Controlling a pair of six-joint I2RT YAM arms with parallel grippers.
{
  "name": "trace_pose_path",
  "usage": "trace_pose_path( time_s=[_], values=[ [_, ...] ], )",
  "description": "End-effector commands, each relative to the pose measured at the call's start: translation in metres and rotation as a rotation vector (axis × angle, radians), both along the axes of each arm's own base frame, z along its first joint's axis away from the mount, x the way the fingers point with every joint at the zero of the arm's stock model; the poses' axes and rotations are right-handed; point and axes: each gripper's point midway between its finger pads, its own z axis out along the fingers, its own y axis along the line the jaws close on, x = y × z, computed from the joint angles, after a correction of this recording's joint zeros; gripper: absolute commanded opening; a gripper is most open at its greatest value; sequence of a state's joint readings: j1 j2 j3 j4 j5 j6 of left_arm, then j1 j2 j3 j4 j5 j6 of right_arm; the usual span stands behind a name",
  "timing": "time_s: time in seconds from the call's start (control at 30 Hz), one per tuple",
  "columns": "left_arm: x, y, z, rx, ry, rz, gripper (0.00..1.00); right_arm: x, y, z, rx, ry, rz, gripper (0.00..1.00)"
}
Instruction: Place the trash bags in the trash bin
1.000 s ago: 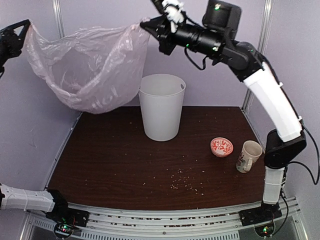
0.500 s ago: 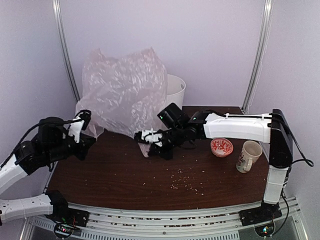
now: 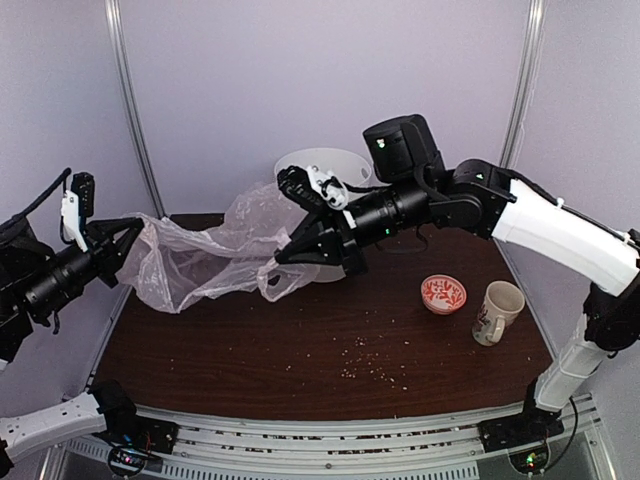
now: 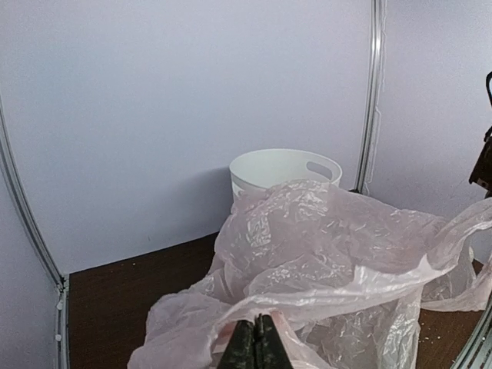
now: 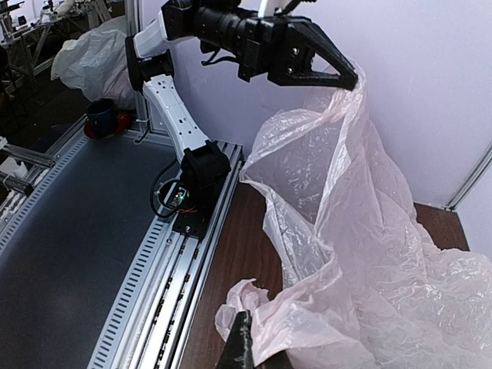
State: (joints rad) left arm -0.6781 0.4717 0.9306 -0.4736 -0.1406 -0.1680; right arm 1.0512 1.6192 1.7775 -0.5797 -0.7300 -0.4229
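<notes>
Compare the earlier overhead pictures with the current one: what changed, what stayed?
The trash bag, held high a second ago, has come down and now stretches low over the table, outside the trash bin. The left jaws and right jaws stay shut on it. Bin, bowl and mug have not moved.

The top camera looks down from high behind. The left wrist camera faces the bin (image 4: 284, 171); the right wrist faces the left arm (image 5: 231, 34). All share the bag (image 3: 205, 255).
</notes>
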Motion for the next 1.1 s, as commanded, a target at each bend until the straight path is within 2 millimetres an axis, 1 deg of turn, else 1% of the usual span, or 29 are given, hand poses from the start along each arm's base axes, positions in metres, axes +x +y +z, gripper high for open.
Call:
trace_pose_path(
  time_s=[0.0, 0.13, 0.27, 0.3, 0.4, 0.43, 0.5, 0.6, 0.63, 0.67, 0.7, 0.73, 0.83, 0.87, 0.93, 0.97, 1.0, 1.07],
  values=[
    [0.000, -0.008, 0.008, -0.019, -0.038, -0.037, 0.00, 0.016, 0.013, -0.002, -0.007, 0.122, -0.053, 0.00],
    [0.002, -0.007, 0.015, -0.030, -0.080, -0.025, 0.00, 0.033, 0.021, 0.011, 0.020, 0.154, -0.098, 0.00],
    [0.009, -0.004, 0.031, -0.045, -0.149, 0.019, 0.00, 0.056, 0.026, 0.031, 0.082, 0.225, -0.137, 0.00],
    [0.011, -0.005, 0.036, -0.043, -0.165, 0.023, 0.00, 0.065, 0.026, 0.036, 0.101, 0.250, -0.144, 0.00],
    [0.020, -0.012, 0.047, -0.018, -0.187, 0.028, 0.00, 0.080, 0.027, 0.052, 0.144, 0.295, -0.143, 0.00],
    [0.025, -0.015, 0.049, -0.003, -0.188, 0.036, 0.00, 0.086, 0.028, 0.053, 0.149, 0.292, -0.156, 0.00],
    [0.039, -0.015, 0.048, 0.029, -0.175, 0.081, 0.00, 0.103, 0.029, 0.051, 0.155, 0.285, -0.205, 0.00],
    [0.059, -0.008, 0.041, 0.104, -0.184, 0.200, 0.00, 0.134, 0.025, 0.039, 0.148, 0.289, -0.291, 0.00],
    [0.067, 0.002, 0.037, 0.136, -0.190, 0.277, 0.00, 0.145, 0.023, 0.033, 0.139, 0.294, -0.330, 0.00],
    [0.069, 0.009, 0.037, 0.141, -0.205, 0.327, 0.00, 0.154, 0.021, 0.027, 0.127, 0.303, -0.370, 0.00],
    [0.071, 0.026, 0.035, 0.127, -0.201, 0.422, 0.00, 0.158, 0.019, 0.020, 0.112, 0.313, -0.390, 0.00],
    [0.070, 0.033, 0.036, 0.108, -0.206, 0.454, 0.00, 0.158, 0.017, 0.015, 0.102, 0.319, -0.388, 0.02],
    [0.067, 0.051, 0.032, 0.095, -0.206, 0.543, 0.00, 0.148, 0.010, 0.005, 0.078, 0.313, -0.355, 0.06],
    [0.067, 0.055, 0.027, 0.098, -0.209, 0.569, 0.00, 0.143, 0.009, 0.004, 0.074, 0.310, -0.338, 0.07],
    [0.065, 0.060, 0.025, 0.089, -0.226, 0.586, 0.00, 0.139, 0.007, 0.006, 0.073, 0.304, -0.325, 0.10],
    [0.064, 0.060, 0.026, 0.087, -0.234, 0.589, 0.00, 0.139, 0.005, 0.010, 0.077, 0.298, -0.334, 0.12],
    [0.064, 0.062, 0.025, 0.092, -0.233, 0.602, 0.00, 0.140, 0.002, 0.016, 0.082, 0.286, -0.345, 0.15],
    [0.065, 0.071, 0.023, 0.100, -0.218, 0.656, 0.00, 0.139, -0.005, 0.028, 0.091, 0.252, -0.352, 0.24]
  ],
)
